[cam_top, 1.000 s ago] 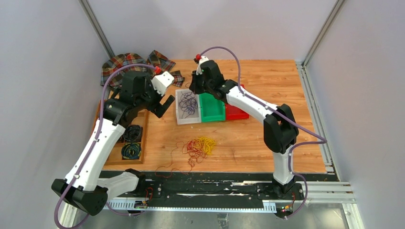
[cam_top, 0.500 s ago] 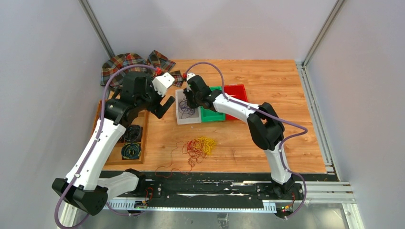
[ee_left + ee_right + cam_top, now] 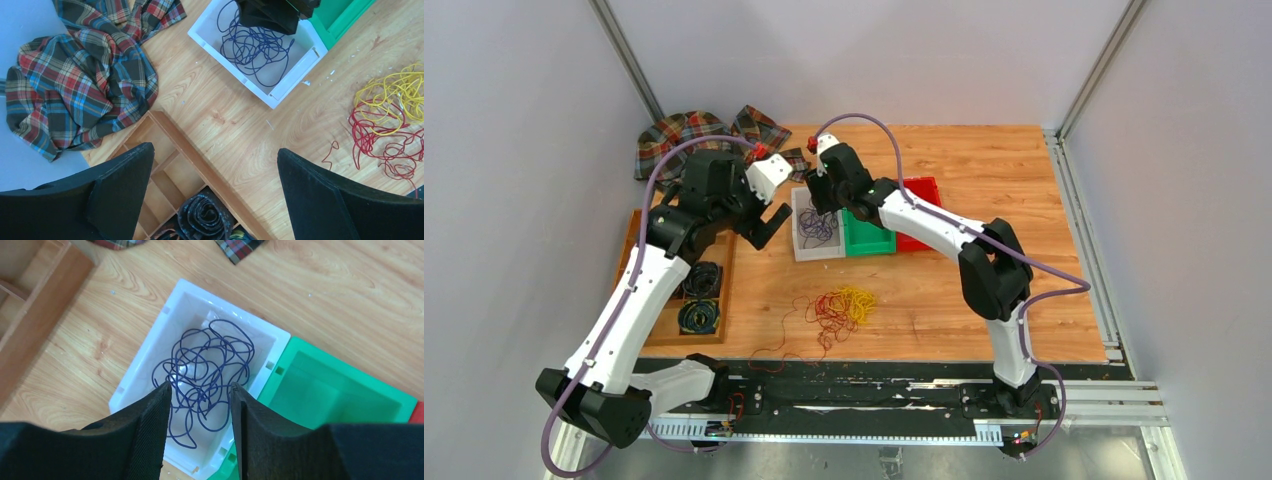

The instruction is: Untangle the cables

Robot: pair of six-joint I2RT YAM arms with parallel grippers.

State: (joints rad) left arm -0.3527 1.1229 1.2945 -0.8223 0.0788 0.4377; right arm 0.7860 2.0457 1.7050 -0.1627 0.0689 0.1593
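A loose coil of purple cables [image 3: 207, 365] lies inside the white bin [image 3: 135, 385], which also shows in the top view [image 3: 804, 245]. My right gripper [image 3: 200, 386] hovers just over that bin with its jaws parted and nothing between them; the purple strands lie below it. In the top view it [image 3: 817, 198] hangs above the bin's far end. A tangle of red and yellow cables [image 3: 844, 305] rests on the table nearer the arm bases, with a thin red strand trailing left; the same red and yellow cables [image 3: 390, 115] show in the left wrist view. My left gripper [image 3: 215, 150] is wide open and holds nothing, above the wooden tray's edge.
A green bin [image 3: 869, 232] and a red bin [image 3: 921, 190] stand right of the white one. A wooden tray [image 3: 649, 335] with dark coiled cords [image 3: 200, 220] sits at the left. A plaid cloth [image 3: 679, 135] lies at the back left.
My right gripper has gone from shut to open, dipped towards the white bin and risen a little; the purple cables now lie loose in the bin. The left arm has barely moved.
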